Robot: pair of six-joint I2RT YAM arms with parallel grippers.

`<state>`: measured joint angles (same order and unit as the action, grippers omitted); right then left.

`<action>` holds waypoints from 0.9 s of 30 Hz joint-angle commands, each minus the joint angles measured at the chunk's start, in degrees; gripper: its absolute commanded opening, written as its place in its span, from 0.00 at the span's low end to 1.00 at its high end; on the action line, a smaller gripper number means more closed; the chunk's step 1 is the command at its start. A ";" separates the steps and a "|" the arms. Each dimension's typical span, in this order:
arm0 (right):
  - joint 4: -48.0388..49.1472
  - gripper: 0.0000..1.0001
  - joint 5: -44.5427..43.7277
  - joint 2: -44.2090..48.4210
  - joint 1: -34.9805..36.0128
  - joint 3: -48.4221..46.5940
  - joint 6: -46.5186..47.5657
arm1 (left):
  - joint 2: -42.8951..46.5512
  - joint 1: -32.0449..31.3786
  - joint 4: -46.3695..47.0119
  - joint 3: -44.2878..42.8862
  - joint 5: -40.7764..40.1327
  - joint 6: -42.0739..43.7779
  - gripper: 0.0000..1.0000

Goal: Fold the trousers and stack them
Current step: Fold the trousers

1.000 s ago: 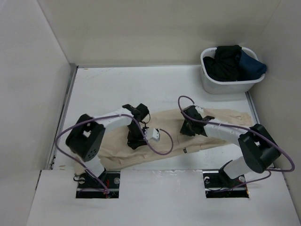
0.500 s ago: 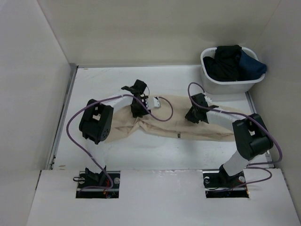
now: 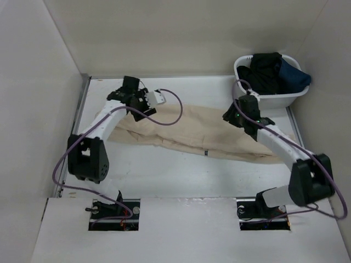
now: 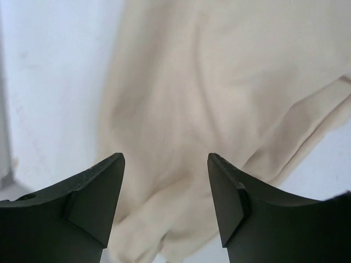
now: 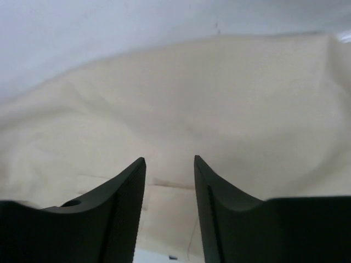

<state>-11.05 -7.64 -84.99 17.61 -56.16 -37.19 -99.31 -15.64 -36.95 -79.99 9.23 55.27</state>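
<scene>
The beige trousers [image 3: 203, 134] lie stretched lengthwise across the table [image 3: 164, 181], from far left to near the laundry basket [image 3: 244, 98]. The left gripper [image 4: 165, 158] and right gripper [image 5: 169, 160] hover over opposite ends, fingers parted, nothing pinched. Pinch all cloth layers at each end, then lift both evenly to fold.

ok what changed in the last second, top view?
Both arms reached toward the far side: left gripper to far-left, right gripper toward the white plastic basket. The long beige cotton trousers slid with them, away from the near edge. Both grippers open now. Basket and dark garments unchanged.
</scene>
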 commanded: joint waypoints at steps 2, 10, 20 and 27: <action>0.07 0.51 0.51 14.56 -6.47 6.48 -0.94 | 7.20 10.47 -3.22 -0.70 1.75 2.03 0.62; -14.69 0.56 1.32 29.95 -24.23 15.81 -11.05 | -2.46 33.33 5.65 -11.32 16.75 -27.35 0.59; -23.57 0.61 -0.54 39.71 -36.44 21.87 -22.56 | -11.78 37.66 8.22 -17.74 18.10 -45.43 0.60; -23.76 0.64 4.74 44.30 -44.28 30.32 -27.76 | -17.23 35.99 2.06 -20.38 15.47 -43.05 0.60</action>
<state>-34.44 -5.58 -40.21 -25.12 -27.33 -61.56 -115.59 21.06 -32.14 -97.60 24.69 13.13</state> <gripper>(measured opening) 0.635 0.597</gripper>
